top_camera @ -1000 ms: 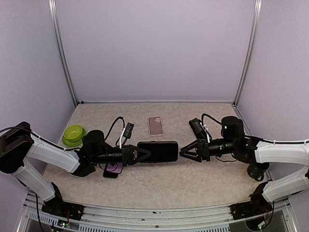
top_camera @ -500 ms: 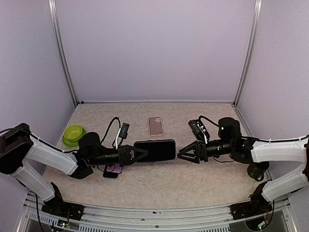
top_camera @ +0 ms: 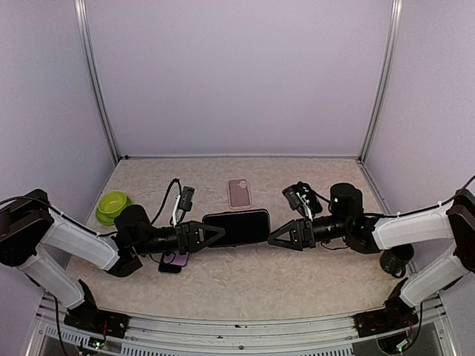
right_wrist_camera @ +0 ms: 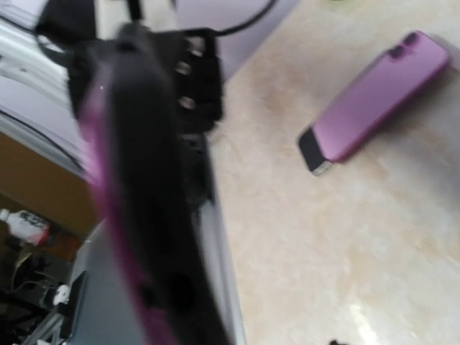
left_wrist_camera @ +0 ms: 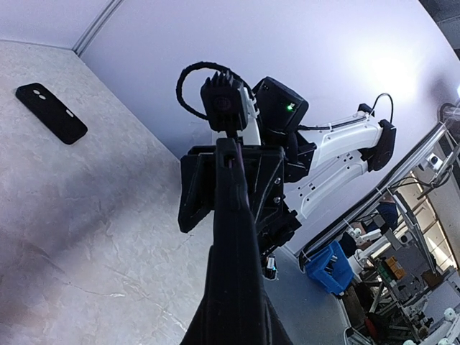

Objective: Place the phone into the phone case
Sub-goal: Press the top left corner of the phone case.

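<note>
Fingers of the left gripper (top_camera: 214, 234) are nearly closed, pinching the left end of the phone (top_camera: 241, 226), which hangs level above the middle of the table (top_camera: 297, 282). The right gripper (top_camera: 272, 239) faces it with its fingers spread in a V just at the phone's right end; I cannot tell whether they touch it.

Beyond the phone, toward the back wall and well apart from it, lies the case (top_camera: 239, 193). A purple handset (top_camera: 173, 260) lies partly under the left wrist. A bowl (top_camera: 113, 205) stands near the left wall. The nearer strip of table is bare, but a black phone or case lies toward the right rear corner.

The phone is a flat, glossy dark slab with rounded corners, and the right wrist view shows a magenta rim along its edge. The case is pale pink and rounded; the bowl is lime green.

The tabletop is beige and mottled like stone. Pale lilac walls enclose it on three sides, with metal posts at the back corners.
</note>
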`<state>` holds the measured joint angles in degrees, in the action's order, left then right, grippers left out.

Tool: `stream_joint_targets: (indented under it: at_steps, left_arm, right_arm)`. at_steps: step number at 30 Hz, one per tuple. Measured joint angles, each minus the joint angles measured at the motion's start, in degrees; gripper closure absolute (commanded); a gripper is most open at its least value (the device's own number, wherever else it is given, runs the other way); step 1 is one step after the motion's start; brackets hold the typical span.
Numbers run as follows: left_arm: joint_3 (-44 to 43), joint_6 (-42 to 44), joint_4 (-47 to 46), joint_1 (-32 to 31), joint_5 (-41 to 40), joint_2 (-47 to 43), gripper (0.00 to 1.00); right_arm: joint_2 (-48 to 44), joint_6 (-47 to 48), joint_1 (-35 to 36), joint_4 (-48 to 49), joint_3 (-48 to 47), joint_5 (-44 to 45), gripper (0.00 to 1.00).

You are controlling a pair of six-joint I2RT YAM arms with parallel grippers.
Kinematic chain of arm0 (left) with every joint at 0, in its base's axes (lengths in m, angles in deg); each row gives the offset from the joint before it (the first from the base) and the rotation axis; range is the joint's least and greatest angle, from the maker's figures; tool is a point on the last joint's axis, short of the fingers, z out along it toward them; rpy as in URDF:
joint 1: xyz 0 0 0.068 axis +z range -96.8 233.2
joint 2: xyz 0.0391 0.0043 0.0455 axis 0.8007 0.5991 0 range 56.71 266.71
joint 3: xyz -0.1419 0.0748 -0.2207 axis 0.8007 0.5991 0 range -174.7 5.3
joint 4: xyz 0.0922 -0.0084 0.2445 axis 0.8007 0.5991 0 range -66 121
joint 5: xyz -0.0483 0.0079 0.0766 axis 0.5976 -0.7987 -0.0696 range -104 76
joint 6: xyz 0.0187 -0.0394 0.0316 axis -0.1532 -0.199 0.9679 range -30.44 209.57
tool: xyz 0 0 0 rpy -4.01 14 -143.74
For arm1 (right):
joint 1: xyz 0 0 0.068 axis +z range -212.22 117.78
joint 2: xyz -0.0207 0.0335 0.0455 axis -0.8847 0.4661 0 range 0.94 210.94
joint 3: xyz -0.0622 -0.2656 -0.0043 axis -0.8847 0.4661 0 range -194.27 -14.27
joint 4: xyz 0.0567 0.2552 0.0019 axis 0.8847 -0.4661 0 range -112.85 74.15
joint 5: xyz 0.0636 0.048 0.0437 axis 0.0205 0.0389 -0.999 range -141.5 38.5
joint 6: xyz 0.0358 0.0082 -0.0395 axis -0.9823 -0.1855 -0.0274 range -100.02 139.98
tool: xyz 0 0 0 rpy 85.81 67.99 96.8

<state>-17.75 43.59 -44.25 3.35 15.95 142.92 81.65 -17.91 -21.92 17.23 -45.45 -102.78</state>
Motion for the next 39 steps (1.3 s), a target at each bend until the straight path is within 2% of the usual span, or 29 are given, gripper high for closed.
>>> stream_joint_targets:
  at_steps: [8,12,16,17,19,21,25,30,39]
  left_arm:
    - [0.39,-0.55,-1.22,0.02,0.13,0.98,1.00]
    - [0.44,-1.27,-2.29,0.07,0.55,1.53,1.00]
    - [0.57,-1.84,-2.91,0.35,1.07,1.90,1.00]
    - [0.61,-1.97,-2.93,0.42,1.09,1.99,0.97]
    - [0.66,-2.19,-2.89,0.66,1.09,2.14,0.89]
    - [0.68,-2.25,-2.64,0.81,1.03,2.23,0.88]
    - [0.63,-1.90,-1.22,0.85,0.50,2.21,1.00]
    - [-0.68,0.13,3.96,0.61,-1.60,1.18,1.00]
    - [-4.15,4.07,12.76,-0.15,-7.72,-0.72,1.00]
  right_arm:
    - [0.22,-2.97,0.15,5.75,0.04,-3.13,0.70]
    - [1.29,-3.65,0.22,6.62,0.07,-3.63,0.75]
    - [1.90,-3.87,0.31,7.30,0.07,-3.96,0.98]
    - [1.90,-3.52,0.33,7.48,0.04,-3.96,1.00]
    - [1.90,-3.85,0.37,7.10,0.04,-3.80,1.00]
    - [1.88,-3.58,0.39,6.60,0.04,-3.48,1.00]
    - [1.20,-2.34,0.59,3.72,-0.04,-2.10,1.00]
    - [-0.09,-0.26,0.68,-3.93,-1.88,1.36,1.00]
    - [-3.56,5.84,0.98,-22.86,-8.63,13.22,1.00]
